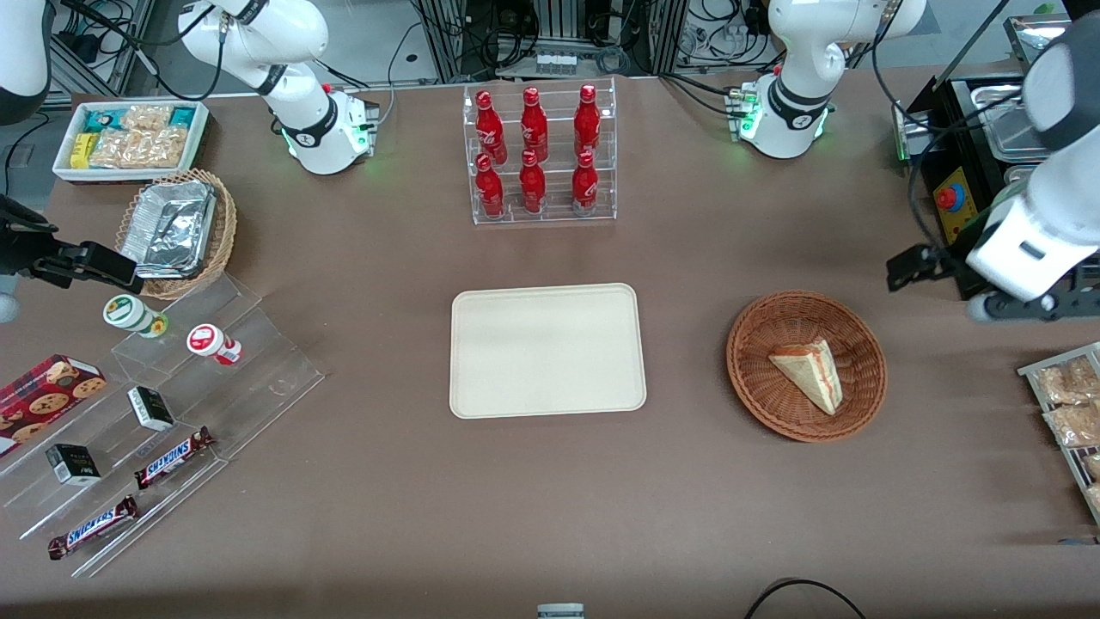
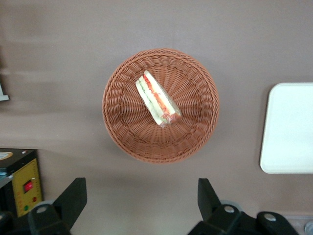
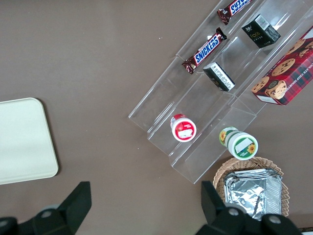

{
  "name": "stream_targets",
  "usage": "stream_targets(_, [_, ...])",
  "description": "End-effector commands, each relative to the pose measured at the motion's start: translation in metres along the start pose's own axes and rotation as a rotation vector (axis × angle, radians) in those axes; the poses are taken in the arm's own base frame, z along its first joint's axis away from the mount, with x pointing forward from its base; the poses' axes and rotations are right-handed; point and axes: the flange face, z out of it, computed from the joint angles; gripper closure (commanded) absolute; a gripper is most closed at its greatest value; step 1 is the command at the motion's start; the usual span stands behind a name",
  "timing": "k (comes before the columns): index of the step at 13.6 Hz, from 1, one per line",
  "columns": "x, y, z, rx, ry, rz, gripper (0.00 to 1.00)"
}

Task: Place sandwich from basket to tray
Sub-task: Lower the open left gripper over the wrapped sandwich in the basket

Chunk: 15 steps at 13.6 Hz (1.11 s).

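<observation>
Sandwich [image 1: 811, 371]: one triangular wedge, lying in the basket [image 1: 756, 378], striped filling edge visible in the left wrist view.
Basket: one round reddish-brown wicker bowl on the tabletop [image 1: 550, 516], toward the working arm's end; holds the sandwich only.
Tray [image 1: 547, 350]: one flat cream rectangle, nothing on it, well apart from the basket.
Gripper [image 2: 142, 200]: held above the tabletop, clear of the basket; fingers [image 2: 72, 196] spread wide, gripping nothing.
Clear bottle rack [image 1: 541, 155]: six red bottles, farther from the front camera than the tray.
Tan wicker basket [image 1: 222, 236]: foil containers stacked inside, toward the parked arm's end.
White bin [image 1: 198, 137]: assorted snack packets.
Clear stepped stand [image 1: 215, 404]: two Snickers bars, two small dark boxes, two round lidded cups.
Cookie box [image 1: 47, 391]: one, red, beside the stand.
</observation>
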Motion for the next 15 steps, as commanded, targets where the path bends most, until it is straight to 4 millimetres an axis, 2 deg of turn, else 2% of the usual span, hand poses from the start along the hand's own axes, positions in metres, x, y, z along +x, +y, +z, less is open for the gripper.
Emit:
stream_targets(1, [-0.002,0.002,0.039,0.005,0.047,-0.125,0.00])
stream_targets(5, [-0.004,0.015,0.109,-0.036,0.140,-0.373,0.00])
stream_targets(7, [-0.007,0.022,0.141,-0.057,0.171,-0.432,0.00])
stream_targets(10, [-0.010,0.021,0.193,-0.059,0.163,-0.465,0.00])
stream_targets(15, [-0.004,0.021,0.229,-0.046,0.139,-0.460,0.00])
